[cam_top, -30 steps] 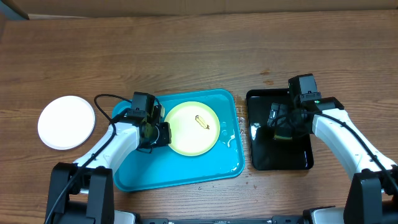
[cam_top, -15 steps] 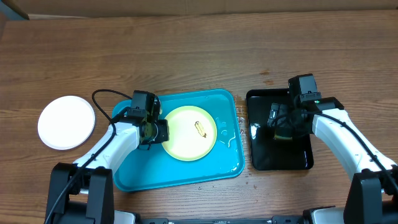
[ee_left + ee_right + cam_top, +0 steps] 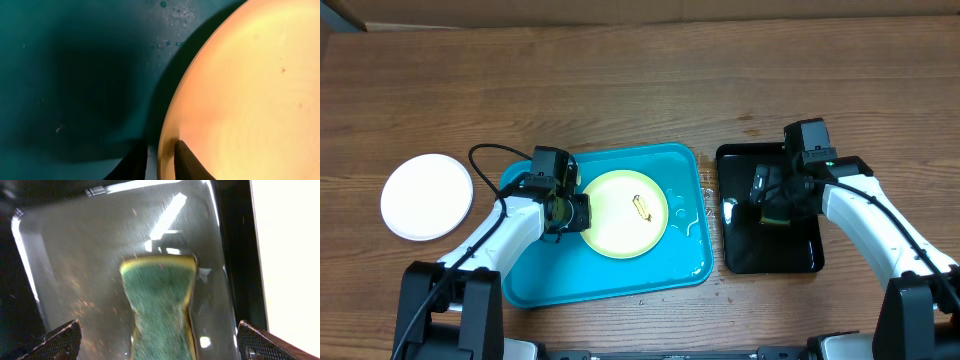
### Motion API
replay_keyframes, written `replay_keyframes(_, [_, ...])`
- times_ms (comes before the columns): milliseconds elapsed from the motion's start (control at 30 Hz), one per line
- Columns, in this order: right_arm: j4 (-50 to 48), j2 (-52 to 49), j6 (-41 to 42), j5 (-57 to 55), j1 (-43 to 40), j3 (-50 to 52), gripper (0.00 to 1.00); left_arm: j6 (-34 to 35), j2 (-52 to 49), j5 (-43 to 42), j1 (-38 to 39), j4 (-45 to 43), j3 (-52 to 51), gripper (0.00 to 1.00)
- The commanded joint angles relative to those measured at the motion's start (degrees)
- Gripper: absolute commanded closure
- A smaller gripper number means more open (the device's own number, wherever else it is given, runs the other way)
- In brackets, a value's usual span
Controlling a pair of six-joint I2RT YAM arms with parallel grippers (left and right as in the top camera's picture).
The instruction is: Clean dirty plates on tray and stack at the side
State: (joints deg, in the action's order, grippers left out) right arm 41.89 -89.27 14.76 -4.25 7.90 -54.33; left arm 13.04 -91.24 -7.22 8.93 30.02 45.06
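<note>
Left hand (image 3: 570,212): clenched on the left rim of the yellow-green plate (image 3: 620,225), low inside the turquoise tray (image 3: 620,282).
Left hand, wrist view (image 3: 160,152): one finger (image 3: 189,162) on top of the plate (image 3: 250,90), the other outside the rim, edge pinched between.
Right hand (image 3: 772,210): released, jaws spread wide, hanging over the black tray (image 3: 770,258).
Right hand, wrist view (image 3: 160,342): finger pads (image 3: 62,340) at the bottom corners, well apart from the sponge (image 3: 160,300) between them.
Sponge (image 3: 775,215): green face with yellow edge, flat on the glossy black tray (image 3: 75,255).
Yellow-green plate: flat in the turquoise tray, toward its upper middle, brown smear (image 3: 642,204) right of centre.
White plate (image 3: 426,195): on the counter (image 3: 620,80), left of the tray, well apart from it.
Black tray: just beside the right edge of the turquoise tray.
</note>
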Motion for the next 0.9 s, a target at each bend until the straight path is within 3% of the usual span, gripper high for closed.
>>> replay_keyframes(0, [-2.36,0.11,0.24,1.18,-0.15,-0.52,0.00,-1.05,-0.13,0.17,0.07,0.96,-0.17,0.79])
replay_keyframes(67, [-1.92,0.11,0.22,2.27,-0.15,-0.52,0.00,-1.05,-0.13,0.15,0.07,1.44,-0.17,0.80])
replay_keyframes(133, [-1.29,0.11,0.00,2.43,-0.15,-0.55,0.00,-1.03,-0.13,0.11,0.07,1.42,-0.17,0.88])
replay_keyframes(200, [-0.35,0.11,0.00,2.43,-0.15,-0.55,0.09,-1.03,-0.13,0.13,0.07,1.22,-0.17,0.93])
replay_keyframes(300, [2.12,0.11,0.28,2.45,0.00,-0.42,0.26,-1.03,-0.13,0.13,0.07,1.20,-0.17,0.92])
replay_keyframes(400, [3.58,0.09,0.26,2.40,0.22,1.07,0.26,-1.03,-0.13,0.13,0.07,1.20,-0.17,0.93])
replay_keyframes(500, [-1.11,0.09,0.24,2.16,0.22,4.87,0.26,-1.01,-0.13,0.11,0.07,1.20,-0.17,0.92])
replay_keyframes(600, [-7.08,0.09,0.24,2.19,0.22,9.29,0.33,-1.03,-0.13,0.13,0.07,1.25,-0.17,0.92])
replay_keyframes(633, [-8.15,0.09,0.24,2.19,0.22,10.38,0.40,-1.03,-0.13,0.13,0.07,1.25,-0.17,0.92])
replay_keyframes(700, [-10.08,0.09,0.24,2.19,0.22,12.13,0.66,-1.03,-0.13,0.13,0.07,1.25,-0.17,0.92])
replay_keyframes(767, [-11.23,0.09,0.24,2.21,0.22,13.16,0.78,-1.03,-0.13,0.13,0.07,1.25,-0.17,0.92])
replay_keyframes(800, [-11.21,0.09,0.24,2.21,0.22,13.25,0.92,-1.03,-0.13,0.13,0.07,1.25,-0.17,0.92])
replay_keyframes(867, [-11.19,0.11,0.22,2.32,0.22,13.20,0.96,-1.03,-0.13,0.13,0.07,1.22,-0.17,0.92])
